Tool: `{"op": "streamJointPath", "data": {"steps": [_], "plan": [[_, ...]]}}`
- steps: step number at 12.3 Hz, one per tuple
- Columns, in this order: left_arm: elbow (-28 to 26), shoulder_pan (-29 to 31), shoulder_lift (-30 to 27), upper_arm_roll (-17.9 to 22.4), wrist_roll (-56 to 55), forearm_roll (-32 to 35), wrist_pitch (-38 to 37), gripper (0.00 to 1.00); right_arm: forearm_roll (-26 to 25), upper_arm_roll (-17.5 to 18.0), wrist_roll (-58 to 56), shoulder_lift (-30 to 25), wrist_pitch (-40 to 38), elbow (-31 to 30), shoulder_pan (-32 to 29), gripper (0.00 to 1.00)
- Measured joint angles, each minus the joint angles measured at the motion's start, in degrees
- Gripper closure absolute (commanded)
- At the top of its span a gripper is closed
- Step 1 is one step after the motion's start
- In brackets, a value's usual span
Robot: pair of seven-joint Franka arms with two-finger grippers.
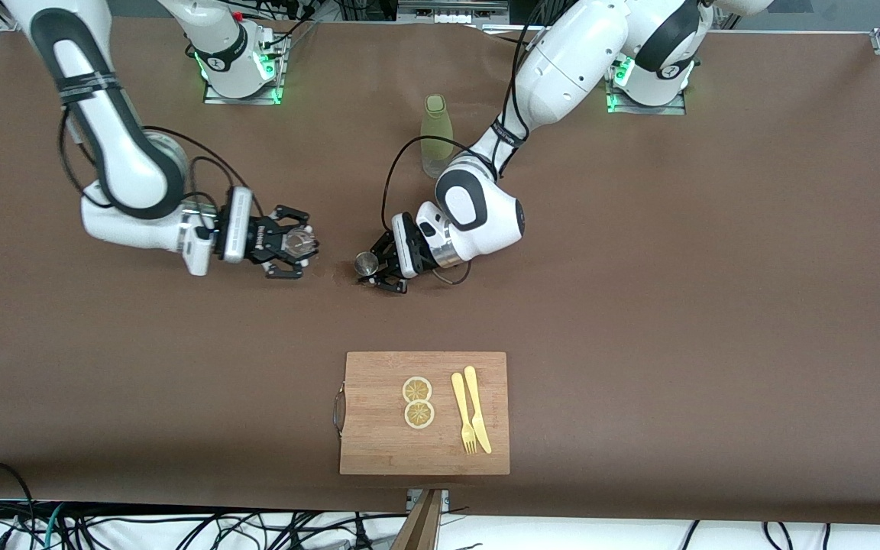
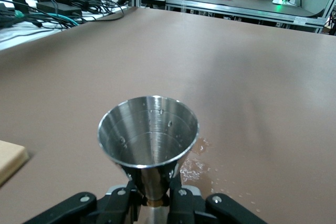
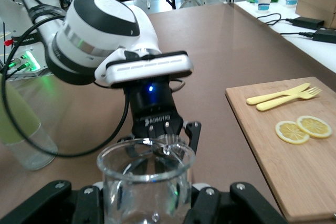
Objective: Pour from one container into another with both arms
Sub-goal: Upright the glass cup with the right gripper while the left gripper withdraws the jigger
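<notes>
Brown table (image 1: 638, 267): left gripper (image 1: 380, 269) clamped a steel jigger (image 1: 366, 264), upright, mouth up, beside droplets, apparently water. Right gripper (image 1: 287, 244) gripped a clear glass (image 1: 300, 242), also upright, facing it.

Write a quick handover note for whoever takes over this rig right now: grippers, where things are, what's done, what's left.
Left gripper: shut on the steel jigger, held upright at mid-table.
Right gripper: shut on the clear glass, also upright, beside the jigger.
Bottle with a yellow-green upper part stands by the left arm, toward the bases.
Board with lemon slices, fork and knife sits nearest the front camera.
Done: both vessels gripped; droplets on the table by the jigger.
Left: whether the pour has happened is unclear; check, then set both down.
</notes>
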Motion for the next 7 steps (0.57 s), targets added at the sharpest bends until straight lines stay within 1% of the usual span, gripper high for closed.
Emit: {"op": "streamJointPath", "data": {"steps": [4, 7], "plan": [[-0.6, 3.1, -1.8, 0.4, 0.2, 0.3, -2.2, 1.0, 0.2, -4.5, -9.5, 2.2, -9.4, -0.2, -4.1, 0.94], [-4.6, 7.0, -4.5, 0.6, 1.1, 3.7, -8.2, 1.0, 0.3, -7.2, -17.9, 6.9, -15.6, 0.1, -8.2, 0.93]]}}
